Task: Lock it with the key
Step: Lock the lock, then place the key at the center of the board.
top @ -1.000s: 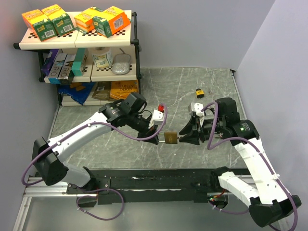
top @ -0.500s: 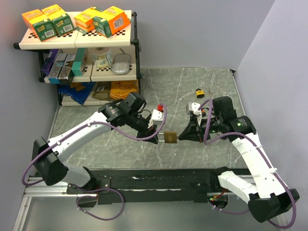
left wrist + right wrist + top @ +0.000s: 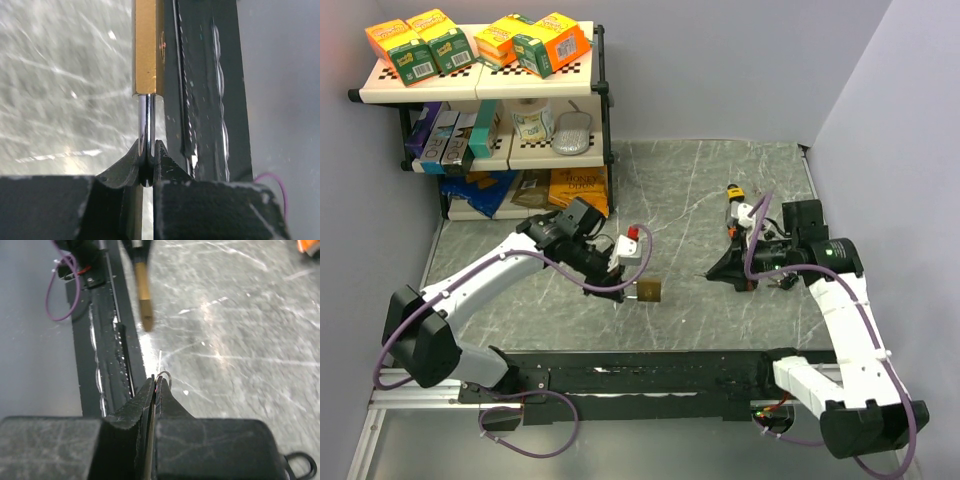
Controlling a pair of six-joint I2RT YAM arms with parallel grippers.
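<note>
– Claw on the left [image 3: 148,154] pinches the padlock [image 3: 146,50] by its silver loop [image 3: 145,122]; right claw [image 3: 155,386] is shut on the thin key [image 3: 162,374].
– That lock could swing when the key pushes, so the key misses.
– Both arms reach in over the tabletop [image 3: 700,190], claws facing each other, well apart.

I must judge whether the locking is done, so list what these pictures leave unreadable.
Padlock keyhole: too small from above; the left wrist view shows only a narrow edge.
Shackle bend: left wrist view, buried between the left fingers.
Key: right wrist view, the right fingers hide all but a ring and the blade's thin edge.
Orange object: too small from above.
</note>
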